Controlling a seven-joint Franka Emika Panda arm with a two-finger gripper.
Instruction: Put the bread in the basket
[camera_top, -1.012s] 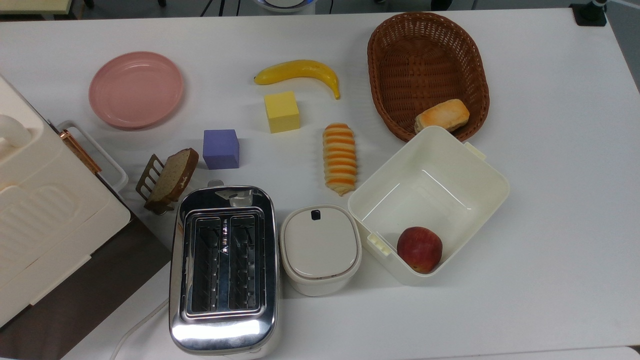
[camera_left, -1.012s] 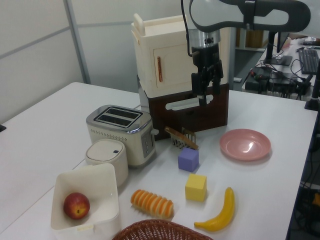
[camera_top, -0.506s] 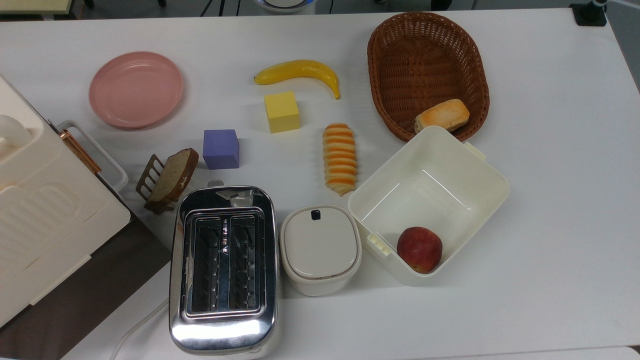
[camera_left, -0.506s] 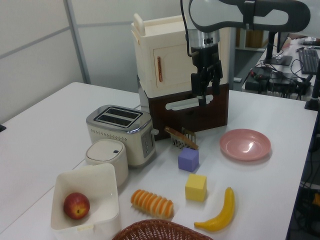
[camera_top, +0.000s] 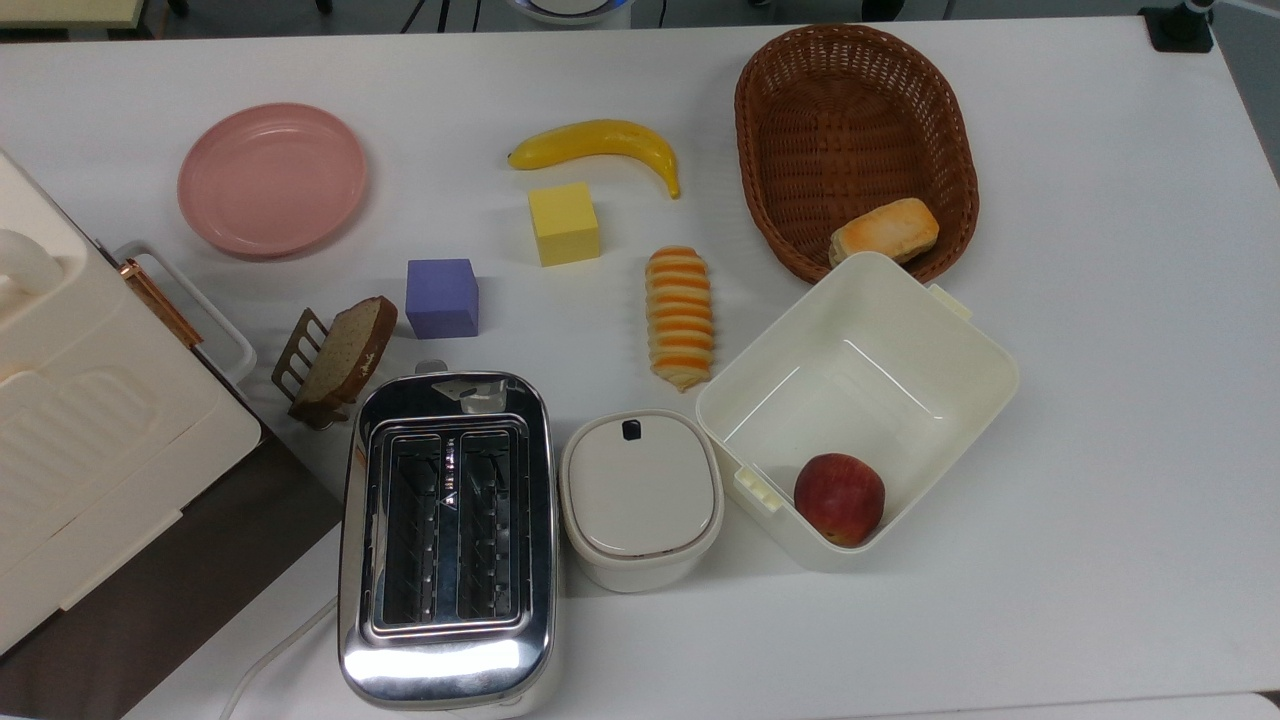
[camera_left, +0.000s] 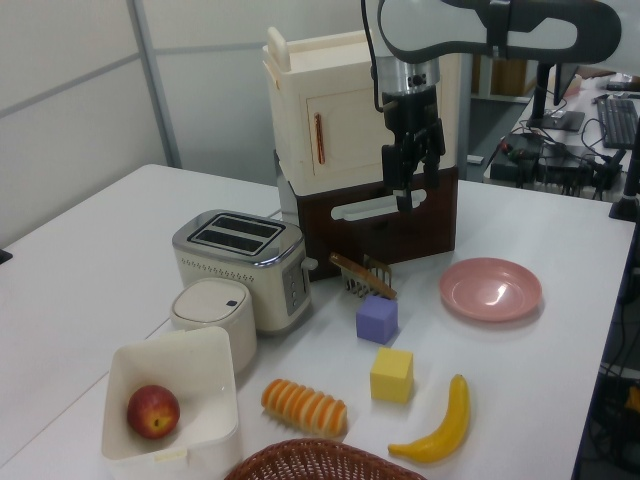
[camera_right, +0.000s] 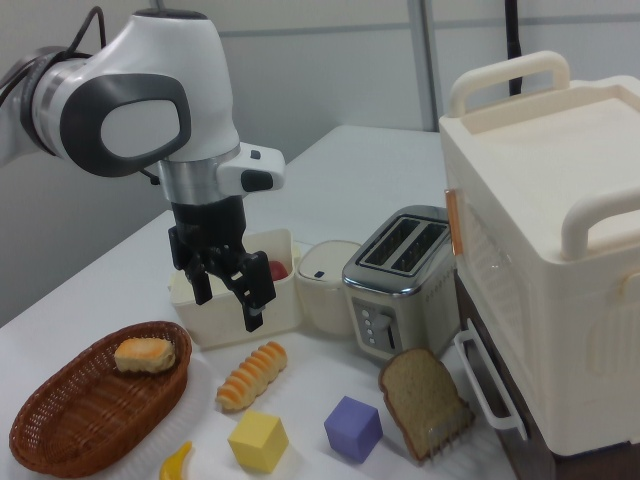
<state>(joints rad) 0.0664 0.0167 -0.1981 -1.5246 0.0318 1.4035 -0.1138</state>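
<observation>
Nothing done yet: striped bread (camera_top: 680, 317) lies mid-frame on the tabletop, basket (camera_top: 790, 70) upper right, my pincer (camera_right: 228, 297) open, empty.

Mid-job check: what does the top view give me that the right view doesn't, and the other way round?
Top view: the pink plate and the whole banana, laid out from above. Right view: the gripper, open and empty, held up off the table. Both: the bread lying on the table apart from the basket, not in it, and a bun resting in the basket.
</observation>
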